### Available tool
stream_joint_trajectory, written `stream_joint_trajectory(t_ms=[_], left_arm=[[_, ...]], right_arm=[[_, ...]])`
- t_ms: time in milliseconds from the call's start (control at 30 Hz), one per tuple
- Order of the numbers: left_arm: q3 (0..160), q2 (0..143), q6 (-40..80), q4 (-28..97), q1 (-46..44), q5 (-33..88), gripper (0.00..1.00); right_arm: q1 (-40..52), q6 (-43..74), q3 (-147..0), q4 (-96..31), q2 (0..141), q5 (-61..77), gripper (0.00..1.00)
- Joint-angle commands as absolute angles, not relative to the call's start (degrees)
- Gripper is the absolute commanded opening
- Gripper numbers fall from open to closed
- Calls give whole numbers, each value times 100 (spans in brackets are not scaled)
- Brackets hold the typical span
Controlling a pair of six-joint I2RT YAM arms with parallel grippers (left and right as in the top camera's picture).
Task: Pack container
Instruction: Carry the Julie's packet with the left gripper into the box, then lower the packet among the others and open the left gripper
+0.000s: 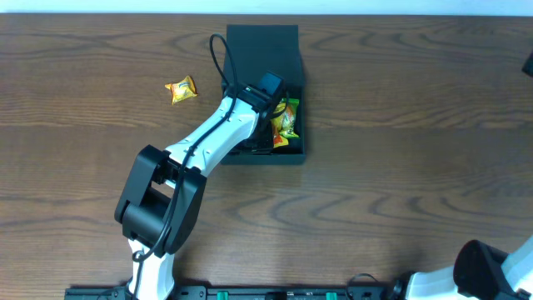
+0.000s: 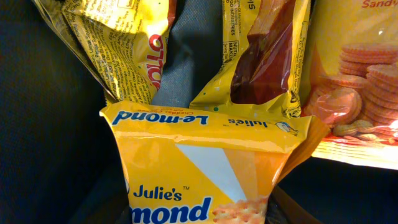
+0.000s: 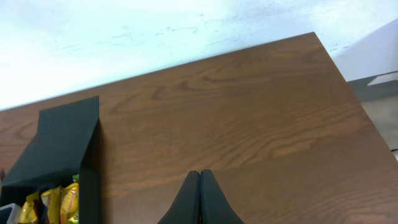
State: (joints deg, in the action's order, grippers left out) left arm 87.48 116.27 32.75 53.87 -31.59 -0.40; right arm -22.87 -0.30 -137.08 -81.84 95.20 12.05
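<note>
One container [image 1: 265, 157] sits open on the surface [image 1: 416, 100] with four snack packets [image 2: 205, 162] inside, the left gripper [image 1: 276, 102] above them, grasp unclear; one loose packet [image 1: 181, 89] lies left of it; the right gripper [image 3: 200, 198] is closed, empty

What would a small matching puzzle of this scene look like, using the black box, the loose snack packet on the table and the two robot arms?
Things:
1. container
2. loose yellow packet
3. left arm
4. right gripper

States:
a. shut, above bare wood
b. reaching into the container
c. open, flap folded back
d. alone on the table, outside the container

Pairs: 1-c, 2-d, 3-b, 4-a.
</note>
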Motion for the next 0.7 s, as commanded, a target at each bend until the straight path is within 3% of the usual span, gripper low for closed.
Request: stream_joint_trajectory(t_ms=[0, 233, 400, 667], left_arm=[[8722, 11649, 3188, 5481, -3140, -104, 44], [8729, 11646, 3166, 5605, -3142, 384, 29], [8875, 11646, 2954, 5756, -3142, 454, 25], [9570, 11646, 2443, 5922, -3142, 272, 35]], right_arm=[[-2322, -93, -13703, -8189, 9515, 1271, 2], [-2322, -91, -13703, -8187, 9515, 1271, 1], [-2322, -91, -13703, -8182, 9515, 1271, 1], [-2322, -91, -13703, -8173, 9515, 1271, 2]])
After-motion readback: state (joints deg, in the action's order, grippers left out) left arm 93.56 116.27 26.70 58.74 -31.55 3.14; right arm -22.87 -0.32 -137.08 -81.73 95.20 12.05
